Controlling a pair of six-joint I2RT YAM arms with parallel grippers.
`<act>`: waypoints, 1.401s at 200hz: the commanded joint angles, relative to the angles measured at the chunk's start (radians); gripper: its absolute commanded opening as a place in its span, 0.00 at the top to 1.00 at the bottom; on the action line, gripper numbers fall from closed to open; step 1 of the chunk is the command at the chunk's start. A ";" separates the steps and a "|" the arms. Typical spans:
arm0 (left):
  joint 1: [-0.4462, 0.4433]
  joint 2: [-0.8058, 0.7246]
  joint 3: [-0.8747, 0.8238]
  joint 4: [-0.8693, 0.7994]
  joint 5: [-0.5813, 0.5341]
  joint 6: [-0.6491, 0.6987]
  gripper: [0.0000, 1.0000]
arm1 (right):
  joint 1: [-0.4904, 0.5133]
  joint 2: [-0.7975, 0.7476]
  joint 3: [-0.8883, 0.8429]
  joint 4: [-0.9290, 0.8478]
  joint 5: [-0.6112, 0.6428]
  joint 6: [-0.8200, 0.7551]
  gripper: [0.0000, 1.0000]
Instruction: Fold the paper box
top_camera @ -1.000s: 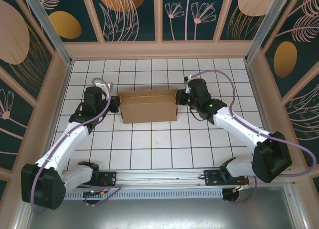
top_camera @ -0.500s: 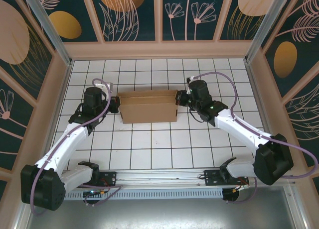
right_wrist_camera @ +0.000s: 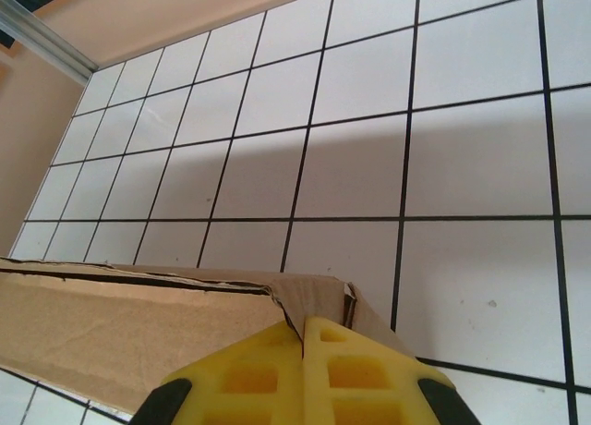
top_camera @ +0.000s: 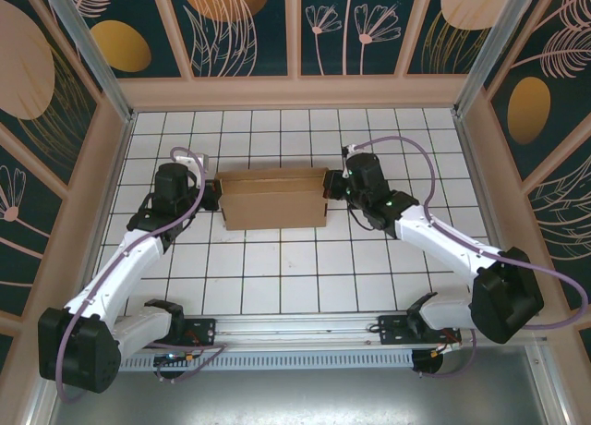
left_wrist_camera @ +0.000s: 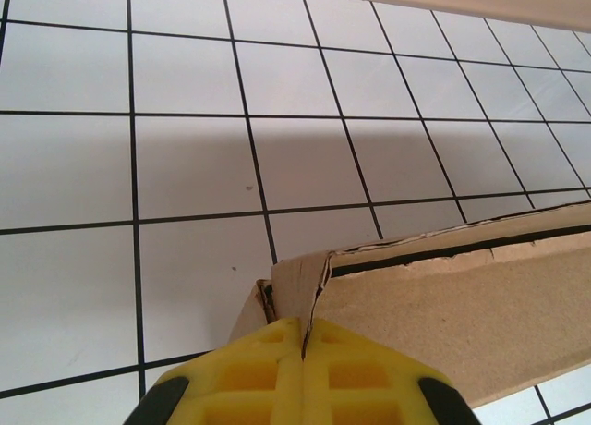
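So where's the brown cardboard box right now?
In the top view the brown cardboard box lies mid-table on the white tiles, with the left gripper clamped on its left end and the right gripper on its right end.

A robot test cell: white gridded floor, aluminium posts, walls of painted floral panels.

Paper box on tiled table, just past centre toward 12 o'clock, long side running 9 to 3. Left gripper at its 9 o'clock end, right gripper at its 3 o'clock end, both touching cardboard.
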 commanded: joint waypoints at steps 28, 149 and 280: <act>0.002 -0.012 -0.046 -0.054 -0.016 0.010 1.00 | 0.032 -0.026 -0.151 0.024 0.095 -0.070 1.00; 0.001 -0.164 -0.268 0.100 0.017 -0.116 1.00 | 0.062 -0.032 -0.309 0.238 0.146 -0.101 1.00; -0.025 -0.155 -0.239 0.058 -0.025 0.007 1.00 | 0.060 -0.176 -0.222 0.252 0.007 -0.304 0.63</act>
